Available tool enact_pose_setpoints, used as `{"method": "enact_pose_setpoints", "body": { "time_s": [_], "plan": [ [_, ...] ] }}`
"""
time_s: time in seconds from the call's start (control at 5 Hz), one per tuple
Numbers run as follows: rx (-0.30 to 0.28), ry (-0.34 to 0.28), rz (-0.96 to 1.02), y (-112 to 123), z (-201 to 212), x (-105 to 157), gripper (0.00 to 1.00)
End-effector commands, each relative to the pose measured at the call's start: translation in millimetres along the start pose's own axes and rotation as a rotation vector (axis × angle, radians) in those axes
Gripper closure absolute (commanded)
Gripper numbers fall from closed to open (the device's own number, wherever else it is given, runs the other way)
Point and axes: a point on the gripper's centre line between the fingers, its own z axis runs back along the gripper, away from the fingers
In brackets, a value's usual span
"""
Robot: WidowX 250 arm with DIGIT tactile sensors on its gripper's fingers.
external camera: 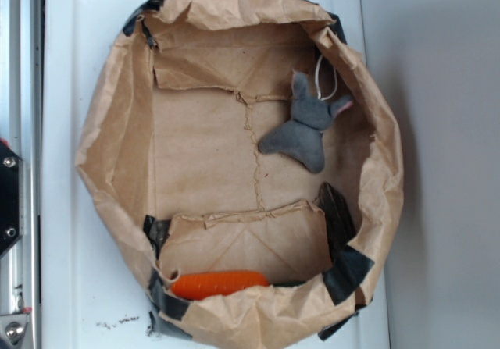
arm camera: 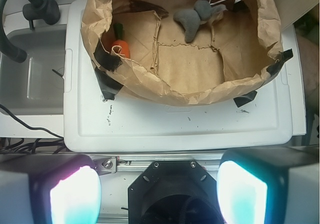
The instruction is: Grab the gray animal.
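Paper bag, gray animal inside, claw far

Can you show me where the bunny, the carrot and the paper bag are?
Bunny (external camera: 306,126), exterior view, on its gray belly.
Carrot (external camera: 219,283), exterior view, on the middle of its orange body.
Paper bag (external camera: 101,138), exterior view, on its crumpled left wall.

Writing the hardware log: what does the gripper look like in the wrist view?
The gripper has two broad, blocky fingers with rounded, pale, glossy inner faces tinted cyan and pink. A black mount with visible screws sits between them. No cables or markings visible on it.
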Motion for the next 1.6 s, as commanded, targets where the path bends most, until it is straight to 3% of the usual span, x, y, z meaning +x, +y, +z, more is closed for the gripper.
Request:
{"method": "enact_pose_setpoints", "body": {
  "time_s": [0.0, 0.4, 0.6, 1.2, 1.4],
  "plan": [
    [0.000, 0.000, 0.000, 0.0, 0.0, 0.0, 0.00],
    [0.000, 0.035, 0.277, -18.5, -45.8, 64.9, 0.00],
    [0.029, 0.017, 0.483, -6.7, -80.2, 110.4, 0.00],
    [0.029, 0.017, 0.483, -6.7, -80.2, 110.4, 0.00],
    [0.146, -0.105, 0.599, 9.3, -122.0, 108.1, 0.00]
  ]
}}
